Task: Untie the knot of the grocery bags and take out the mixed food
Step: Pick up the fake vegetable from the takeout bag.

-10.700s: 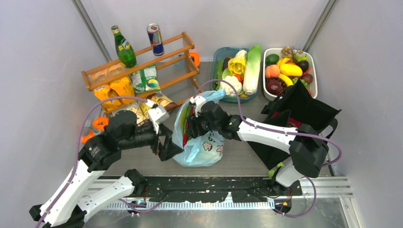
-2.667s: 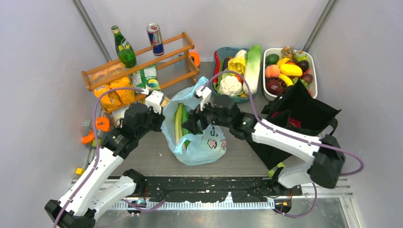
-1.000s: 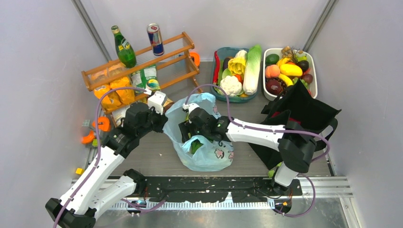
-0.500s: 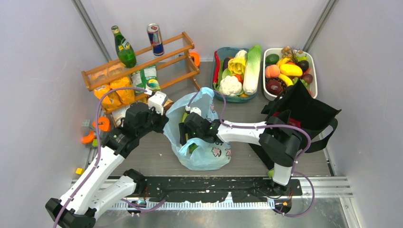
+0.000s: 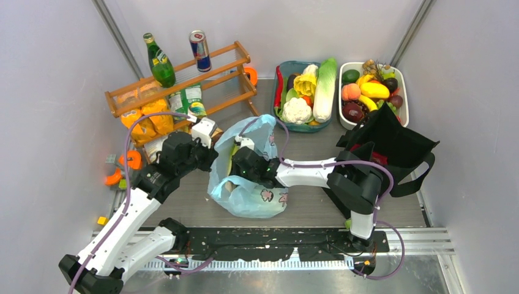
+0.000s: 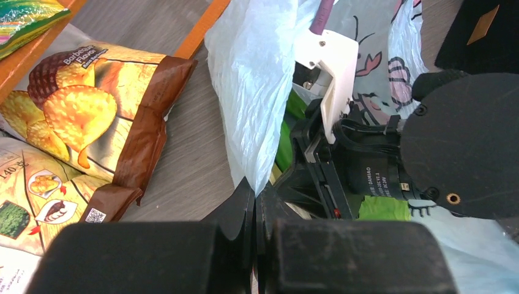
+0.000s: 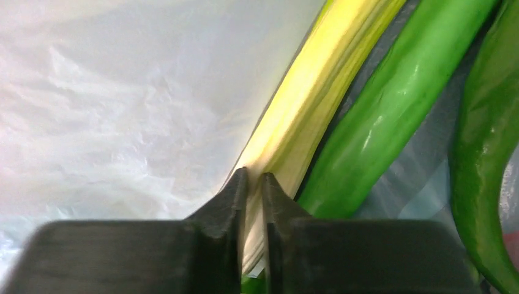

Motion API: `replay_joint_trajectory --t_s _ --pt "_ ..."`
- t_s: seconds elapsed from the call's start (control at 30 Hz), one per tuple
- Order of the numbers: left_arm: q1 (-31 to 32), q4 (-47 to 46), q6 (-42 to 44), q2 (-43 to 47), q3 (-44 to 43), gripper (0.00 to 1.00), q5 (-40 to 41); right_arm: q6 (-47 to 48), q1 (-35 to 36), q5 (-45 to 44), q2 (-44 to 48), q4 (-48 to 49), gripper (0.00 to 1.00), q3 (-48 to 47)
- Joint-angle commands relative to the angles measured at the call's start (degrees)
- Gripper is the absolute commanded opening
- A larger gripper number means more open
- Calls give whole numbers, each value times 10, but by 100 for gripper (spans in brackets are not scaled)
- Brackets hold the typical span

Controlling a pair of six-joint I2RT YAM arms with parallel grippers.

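Now that the right gripper (image 7: 254, 191) is down inside the light-blue plastic bag (image 5: 260, 199), the big change is its jaws. A second ago they were spread wide in the bag's mouth. Now they're pinched nearly together on the edge of the leek (image 7: 318, 104), right on the pale yellow-white stem. A long green pepper (image 7: 398, 98) lies just beside the leek, touching it, so it might drag along.

The left gripper (image 6: 254, 197) hasn't budged. It's pressed together on the bag's rim, holding the plastic up so the mouth stays open. The bag has slumped a bit toward the left side since then.

My read is that this bag's knot is already undone and we're at the taking-out step, with another vegetable gripped but not lifted yet. The black tote (image 5: 392, 141) over by the right edge of the table (image 5: 190, 208) still needs doing. I can't tell from here whether its straps are tied.

Room-wise, the bag sits mid-table, a little left of centre.
- **Left side:** the barbecue crisp packet (image 6: 92, 116) lies right next to the left gripper, and the wooden rack (image 5: 183, 79) fills the far left corner.
- **Far edge:** the teal vegetable tub (image 5: 280, 68) and the white fruit tub (image 5: 404, 104) take this up.
- **Open spots:** there's bare table along the near edge in front of the bag, and a strip between the bag and the tubs.

Straight up looks like the cleanest way out for something that long.
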State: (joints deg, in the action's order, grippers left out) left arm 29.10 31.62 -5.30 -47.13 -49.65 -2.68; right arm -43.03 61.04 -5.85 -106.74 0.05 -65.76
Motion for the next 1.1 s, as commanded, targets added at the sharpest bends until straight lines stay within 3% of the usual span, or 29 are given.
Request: replay_joint_trajectory --t_s 0.0,0.37,0.53,0.9,1.07 --pt "-2 -28 4 1 -1 0 -6 0 2 -28 39 -4 8 26" --pt "-2 -24 2 1 -2 0 12 23 2 -92 164 24 5 66" --pt "-2 -24 0 3 -3 0 11 26 2 -96 178 22 5 74" --pt "-1 -25 -1 2 -3 0 1 -23 9 13 91 68 55 53" --pt "2 -25 -1 0 -3 0 -4 -35 9 20 51 79 63 48"
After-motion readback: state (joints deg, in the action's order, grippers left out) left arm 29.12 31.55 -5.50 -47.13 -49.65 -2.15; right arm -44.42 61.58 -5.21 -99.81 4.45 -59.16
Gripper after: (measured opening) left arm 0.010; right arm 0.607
